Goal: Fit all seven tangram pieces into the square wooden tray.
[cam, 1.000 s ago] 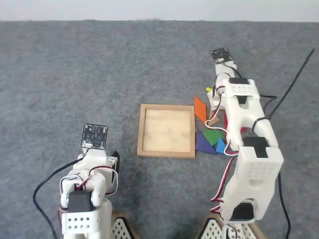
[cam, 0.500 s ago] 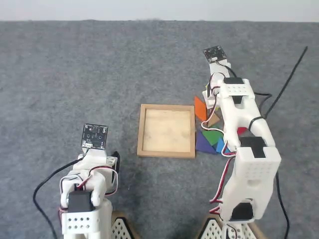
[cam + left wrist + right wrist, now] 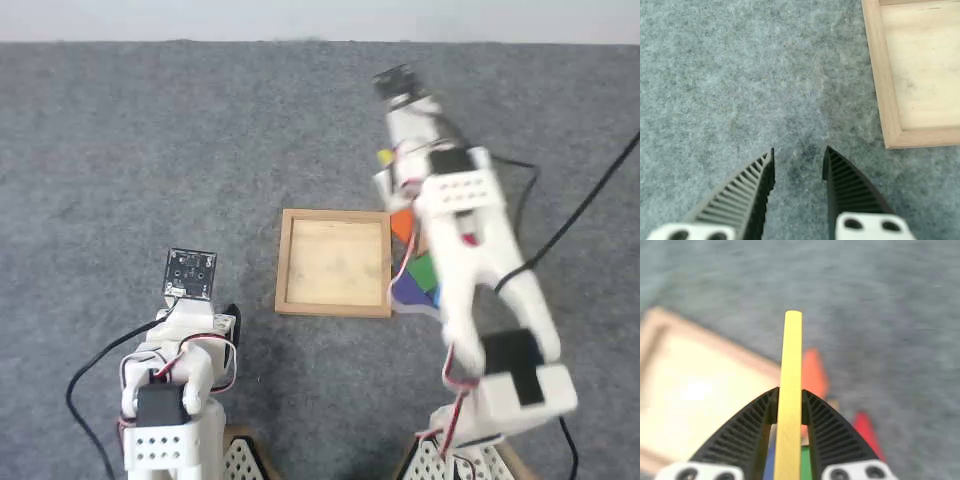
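Grey carpet [image 3: 140, 140] covers the whole table, with a pale strip of wall along the far edge. You have two arms and one square wooden tray [image 3: 283, 262] in play. The tray lies flat on the carpet between the arms.

Your left arm sits folded close to its base at the near left. The left gripper [image 3: 797, 155] points down at bare carpet just off the tray's near left corner. Its jaws stand apart with nothing between them.

Your right arm stretches forward from its base at the near right, and its links lie over the loose pieces beside the tray's right rim. The right gripper [image 3: 790, 395] is out past the tray's far right corner. It is clamped on the flat faces of the yellow piece [image 3: 792, 350], which stands on edge between the jaws with its thin edge toward the wrist camera.

At least five more pieces can be counted on the carpet, all outside the tray and near its right rim:
- one orange piece [image 3: 402, 222]
- one green piece [image 3: 423, 270]
- one purple piece [image 3: 409, 290]
- one red piece [image 3: 866, 432]
- one blue piece

The arm hides whatever else lies there.

The small board on each wrist camera carries markings too small to read.
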Robot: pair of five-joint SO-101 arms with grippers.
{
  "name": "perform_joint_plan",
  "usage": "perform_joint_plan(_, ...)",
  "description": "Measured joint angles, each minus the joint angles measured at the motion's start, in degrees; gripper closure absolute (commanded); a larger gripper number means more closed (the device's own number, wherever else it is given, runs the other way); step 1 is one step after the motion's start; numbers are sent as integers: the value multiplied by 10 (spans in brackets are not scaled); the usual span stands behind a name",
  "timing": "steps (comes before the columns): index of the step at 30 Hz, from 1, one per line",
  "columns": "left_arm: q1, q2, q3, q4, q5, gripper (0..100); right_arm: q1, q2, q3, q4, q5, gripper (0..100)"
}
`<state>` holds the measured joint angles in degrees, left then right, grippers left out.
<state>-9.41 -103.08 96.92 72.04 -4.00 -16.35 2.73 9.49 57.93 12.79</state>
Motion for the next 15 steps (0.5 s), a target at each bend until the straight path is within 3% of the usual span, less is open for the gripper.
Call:
perform_joint_plan(7,0,0,0,0,0,847,-120,-76,173,-113,-62,990)
perform_joint_plan(15,0,0,0,0,0,847,-128,-76,225,-189,-80,989)
